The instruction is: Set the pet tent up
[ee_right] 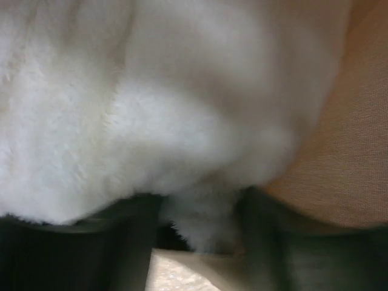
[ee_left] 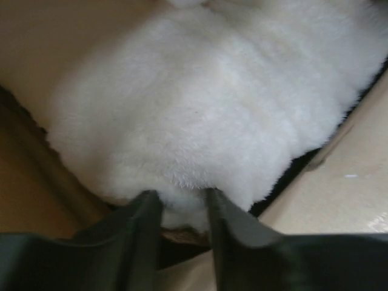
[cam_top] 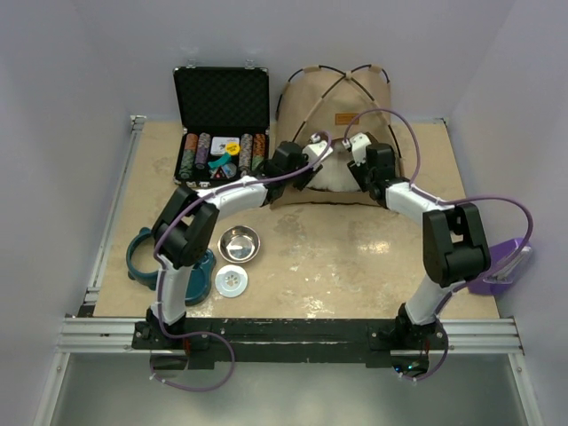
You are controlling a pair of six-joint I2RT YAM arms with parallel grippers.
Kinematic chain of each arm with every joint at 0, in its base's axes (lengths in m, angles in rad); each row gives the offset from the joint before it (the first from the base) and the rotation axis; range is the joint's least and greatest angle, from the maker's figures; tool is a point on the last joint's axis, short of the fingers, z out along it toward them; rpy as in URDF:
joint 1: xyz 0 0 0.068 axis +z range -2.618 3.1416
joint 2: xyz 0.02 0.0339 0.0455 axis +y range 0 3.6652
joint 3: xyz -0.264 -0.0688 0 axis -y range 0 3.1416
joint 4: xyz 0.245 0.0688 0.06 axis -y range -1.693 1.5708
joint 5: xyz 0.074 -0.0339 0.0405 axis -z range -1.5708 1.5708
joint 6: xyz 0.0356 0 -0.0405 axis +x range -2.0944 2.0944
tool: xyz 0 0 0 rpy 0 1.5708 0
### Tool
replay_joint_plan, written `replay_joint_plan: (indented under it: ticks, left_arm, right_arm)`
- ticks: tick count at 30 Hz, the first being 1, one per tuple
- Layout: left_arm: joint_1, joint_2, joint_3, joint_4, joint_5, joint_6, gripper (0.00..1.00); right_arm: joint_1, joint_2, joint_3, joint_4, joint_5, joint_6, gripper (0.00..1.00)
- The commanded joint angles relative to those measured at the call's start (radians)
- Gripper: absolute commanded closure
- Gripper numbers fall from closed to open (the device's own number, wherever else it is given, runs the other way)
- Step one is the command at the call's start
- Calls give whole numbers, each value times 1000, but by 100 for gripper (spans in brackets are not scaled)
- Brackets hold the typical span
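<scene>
Tent: we are finding the pet tent point(cam_top: 337, 98) standing at the upper centre of the top frame, on the far edge of the table point(cam_top: 355, 257). Its thin black poles point(cam_top: 333, 80) are crossing near the peak, and a brown label patch point(cam_top: 346, 118) is sitting on the tan front.
Doorway: we are seeing a white fluffy cushion point(cam_top: 335, 180) lying in the opening at the tent's base.
Left arm point(cam_top: 231, 195): it is reaching in from the lower left. In its wrist view the left jaws are standing parted at the cushion's point(ee_left: 212, 109) near edge, with a tuft of fur poking between them, unpinched.
Right arm point(cam_top: 413, 200): it is reaching in from the right. The right jaws are gaping wider, with fur point(ee_right: 151, 103) hanging loose between them, released.
Upper left: we are noting an open black case point(cam_top: 220, 115) of poker chips just beside the tent.
Lower left: a steel bowl point(cam_top: 240, 242) and a white disc point(cam_top: 232, 280) are lying near each other, with a teal object point(cam_top: 142, 253) to their left.
Right edge: a purple object point(cam_top: 501, 262) is resting there.
</scene>
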State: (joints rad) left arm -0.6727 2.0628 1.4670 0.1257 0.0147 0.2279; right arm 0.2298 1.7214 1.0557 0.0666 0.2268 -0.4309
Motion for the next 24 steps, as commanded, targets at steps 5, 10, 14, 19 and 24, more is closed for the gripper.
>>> replay_joint_plan:
  ticks: [5, 10, 14, 19, 24]
  left_arm:
    - [15, -173, -6, -45, 204, -79, 37]
    - [16, -300, -83, 23, 370, -98, 20]
    - [18, -348, -65, -21, 516, -67, 13]
    - [73, -426, -69, -63, 619, -122, 12]
    - [222, -604, -137, -124, 608, -253, 3]
  right_arm:
    - [17, -164, 16, -14, 3, -14, 36]
    - [17, -269, 75, -167, -173, 34, 32]
    - [17, -272, 79, -263, -279, 17, 28]
    - [17, -275, 102, -281, -409, 14, 30]
    - [126, -133, 154, -179, -416, 23, 32]
